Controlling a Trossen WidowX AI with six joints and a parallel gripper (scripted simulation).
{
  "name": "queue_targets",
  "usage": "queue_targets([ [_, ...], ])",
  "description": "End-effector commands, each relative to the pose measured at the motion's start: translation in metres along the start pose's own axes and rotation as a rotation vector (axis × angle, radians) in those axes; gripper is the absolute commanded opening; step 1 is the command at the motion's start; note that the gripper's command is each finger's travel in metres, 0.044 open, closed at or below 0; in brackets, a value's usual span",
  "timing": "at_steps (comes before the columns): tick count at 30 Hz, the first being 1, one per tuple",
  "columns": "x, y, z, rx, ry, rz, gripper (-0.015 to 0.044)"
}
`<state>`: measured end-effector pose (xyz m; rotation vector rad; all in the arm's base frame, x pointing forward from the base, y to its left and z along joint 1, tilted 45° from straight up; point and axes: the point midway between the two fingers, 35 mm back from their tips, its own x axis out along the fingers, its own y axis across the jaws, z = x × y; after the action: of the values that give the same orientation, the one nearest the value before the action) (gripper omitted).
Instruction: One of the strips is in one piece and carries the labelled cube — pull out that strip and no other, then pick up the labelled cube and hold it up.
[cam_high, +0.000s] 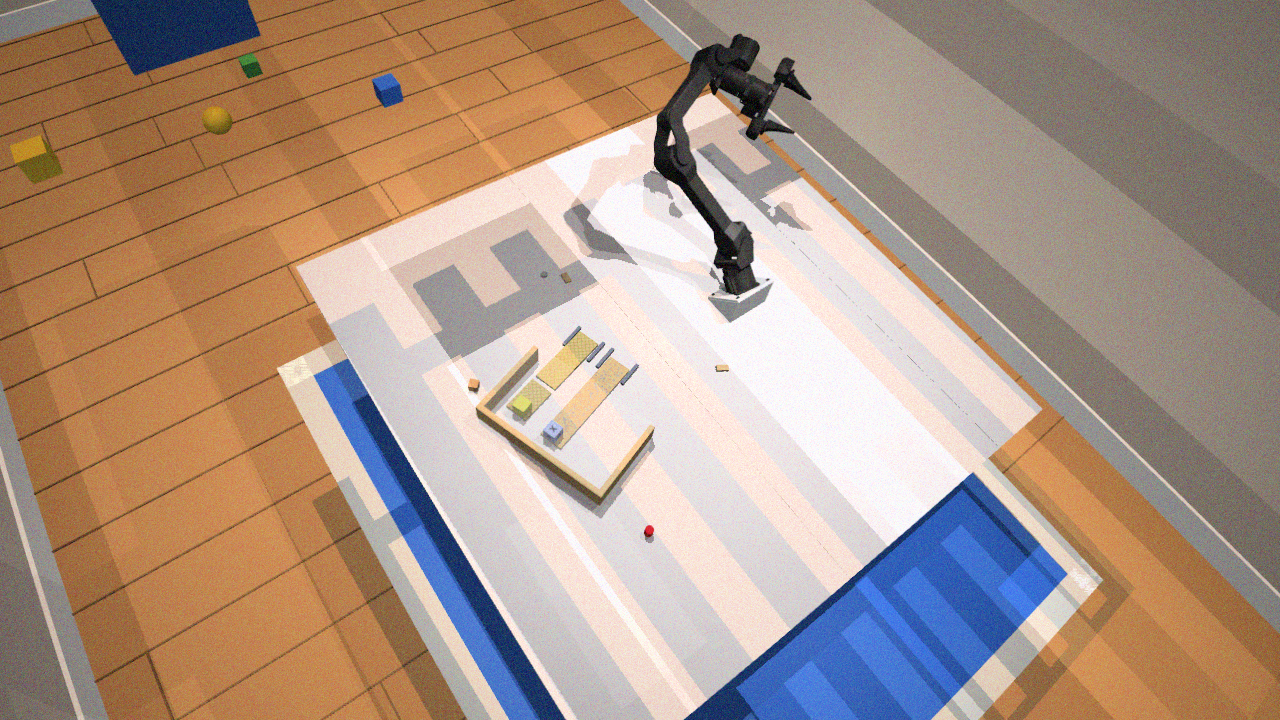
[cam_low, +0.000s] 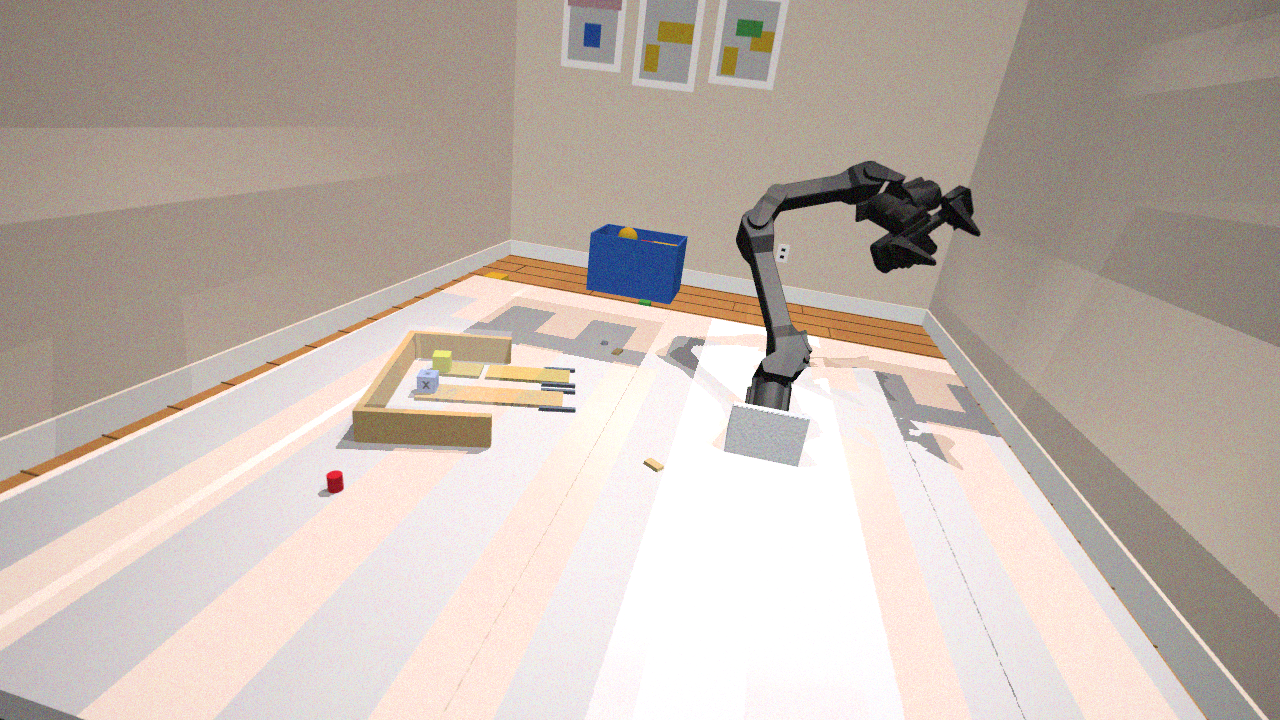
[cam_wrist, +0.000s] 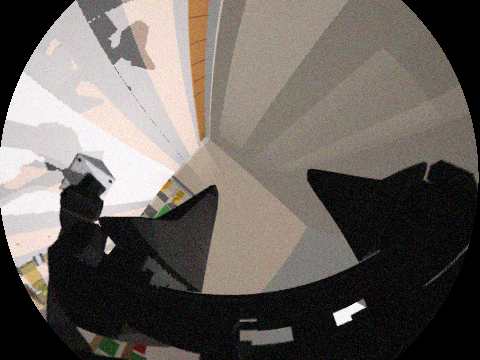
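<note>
A pale blue cube marked X sits on the inner end of an unbroken tan strip. Beside it, the other strip is in two parts with a gap: an outer piece and an inner piece. A yellow-green cube sits on that inner piece. Dark bars flank both outer ends. My gripper is open and empty, raised high on the far side of the arm's base from the strips.
A low wooden wall surrounds the strips on three sides, open toward the arm. A red cylinder lies outside it. A small tan block lies near the base, an orange cube beyond the wall's corner.
</note>
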<state>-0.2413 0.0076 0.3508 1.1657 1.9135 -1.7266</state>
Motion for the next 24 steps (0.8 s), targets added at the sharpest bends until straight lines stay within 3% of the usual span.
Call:
queue_targets([
  [1,0.0,0.0,0.001,-0.001,-0.003,-0.001,0.04],
  [11,-0.031,0.016,0.096,-0.113,-0.279,-0.102,0.04],
  [24,-0.129,0.108,0.207,-0.296,-0.765,-0.156,0.04],
])
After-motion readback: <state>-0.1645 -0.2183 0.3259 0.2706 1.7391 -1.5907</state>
